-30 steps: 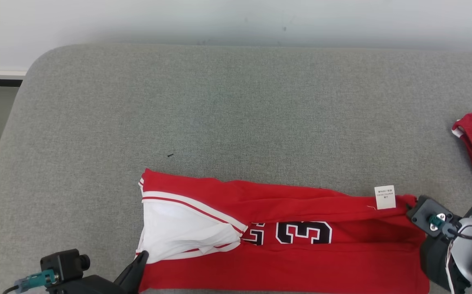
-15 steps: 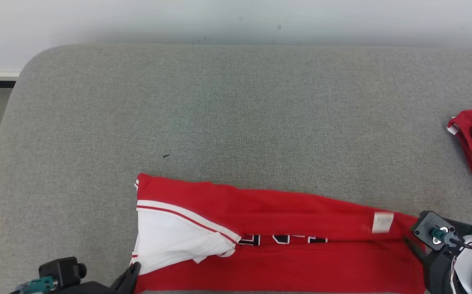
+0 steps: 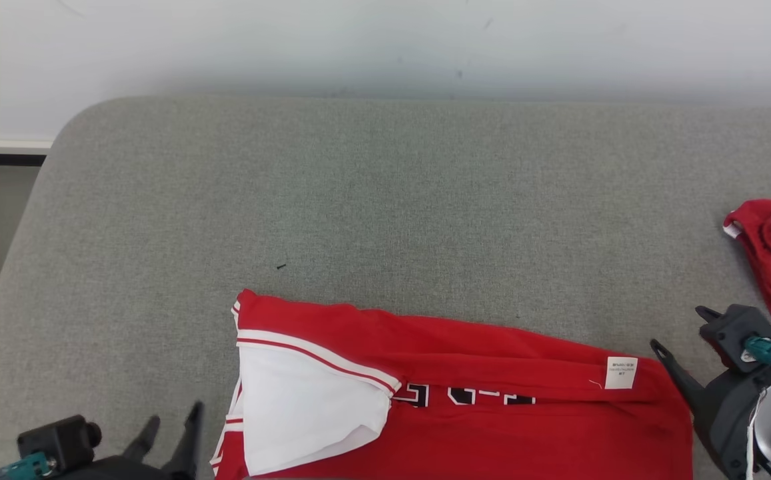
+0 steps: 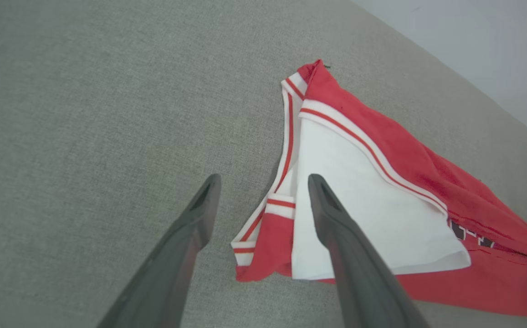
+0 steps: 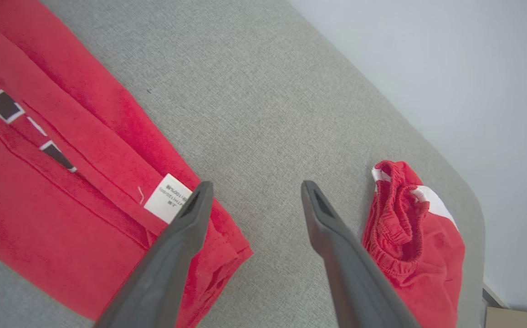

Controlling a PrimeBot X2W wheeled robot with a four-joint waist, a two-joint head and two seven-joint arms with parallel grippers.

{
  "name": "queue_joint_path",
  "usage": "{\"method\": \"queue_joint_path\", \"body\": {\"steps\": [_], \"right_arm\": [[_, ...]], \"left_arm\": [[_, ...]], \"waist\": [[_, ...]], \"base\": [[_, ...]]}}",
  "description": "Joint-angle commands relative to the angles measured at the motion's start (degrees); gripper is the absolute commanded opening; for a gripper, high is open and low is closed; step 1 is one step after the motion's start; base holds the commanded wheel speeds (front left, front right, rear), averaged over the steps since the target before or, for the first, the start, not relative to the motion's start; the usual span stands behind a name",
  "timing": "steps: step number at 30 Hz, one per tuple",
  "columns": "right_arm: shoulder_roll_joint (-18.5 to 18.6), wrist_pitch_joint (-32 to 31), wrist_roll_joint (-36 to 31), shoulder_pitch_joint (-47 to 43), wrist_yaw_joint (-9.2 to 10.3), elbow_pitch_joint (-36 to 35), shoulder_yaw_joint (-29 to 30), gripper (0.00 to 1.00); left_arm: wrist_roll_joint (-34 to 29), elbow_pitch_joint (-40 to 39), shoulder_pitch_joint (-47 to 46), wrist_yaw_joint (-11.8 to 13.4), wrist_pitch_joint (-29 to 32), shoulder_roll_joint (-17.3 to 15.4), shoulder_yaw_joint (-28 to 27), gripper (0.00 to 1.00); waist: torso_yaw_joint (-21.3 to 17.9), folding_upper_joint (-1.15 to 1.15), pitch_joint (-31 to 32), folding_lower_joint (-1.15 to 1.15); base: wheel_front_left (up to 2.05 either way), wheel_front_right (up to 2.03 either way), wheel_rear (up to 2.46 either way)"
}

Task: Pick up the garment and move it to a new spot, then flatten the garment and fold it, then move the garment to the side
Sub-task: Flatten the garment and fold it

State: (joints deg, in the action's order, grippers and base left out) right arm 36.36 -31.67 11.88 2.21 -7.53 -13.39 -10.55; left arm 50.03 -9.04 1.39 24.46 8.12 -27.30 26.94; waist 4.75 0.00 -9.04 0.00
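**Garment released at both ends**

Garment [image 3: 492, 400] lies folded lengthwise at the near edge of the grey fabric surface [image 3: 385, 200], with its white panel [image 3: 305, 407] at the left end. The left pincer [image 3: 173, 417] and right pincer [image 3: 678, 327] were clamped on its ends a second ago. Both now stand open just beside them. The flap covers more of the number [image 3: 465, 397].

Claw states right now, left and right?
Left claw: open, holding nothing; red jersey lies loose beside it.
Right claw: open, holding nothing.
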Motion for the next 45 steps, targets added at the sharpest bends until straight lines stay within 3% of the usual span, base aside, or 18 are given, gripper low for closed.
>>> {"method": "queue_joint_path", "body": {"steps": [1, 10, 17, 22, 29, 45], "right_arm": [[-2.81, 1.51, -0.71, -1.26, 0.08, 0.41, 1.94, 1.00], [-19.49, 12.14, -3.18, -2.72, 0.08, 3.01, 10.33, 1.00], [-29.20, 19.22, -4.03, -2.33, 0.08, 5.21, 15.94, 1.00], [-31.99, 24.07, -3.73, -1.82, 0.08, 6.19, 18.33, 1.00], [-33.21, 28.26, -2.31, -1.88, 0.08, 8.35, 18.72, 1.00], [-33.40, 31.85, -1.32, -1.59, 0.08, 17.05, 15.85, 1.00]], "left_arm": [[-0.97, -0.49, -0.47, -0.77, -1.72, -0.02, -0.46, 1.00], [-8.15, 0.19, -5.40, -7.08, -14.63, 1.77, 1.02, 1.00], [-11.77, 2.70, -7.97, -8.87, -21.04, 3.78, 1.21, 1.00], [-13.06, 5.27, -8.90, -10.16, -22.43, 4.31, 1.06, 1.00], [-14.39, 8.48, -9.21, -10.78, -22.02, 3.77, 1.88, 1.00], [-13.72, 13.01, -8.16, -8.11, -15.79, 0.34, 1.77, 1.00]], "waist": [[0.14, 0.00, 0.98, 0.00], [0.20, 0.00, 3.98, 0.00], [-0.23, 0.00, 6.21, 0.00], [-0.87, 0.00, 7.69, 0.00], [-1.96, 0.00, 9.61, 0.00], [-3.39, 0.00, 10.82, 0.00]], "base": [[0.00, 0.00, 0.00], [0.00, 0.00, 0.00], [0.00, 0.00, 0.00], [0.00, 0.00, 0.00], [0.00, 0.00, 0.00], [0.00, 0.00, 0.00]]}}
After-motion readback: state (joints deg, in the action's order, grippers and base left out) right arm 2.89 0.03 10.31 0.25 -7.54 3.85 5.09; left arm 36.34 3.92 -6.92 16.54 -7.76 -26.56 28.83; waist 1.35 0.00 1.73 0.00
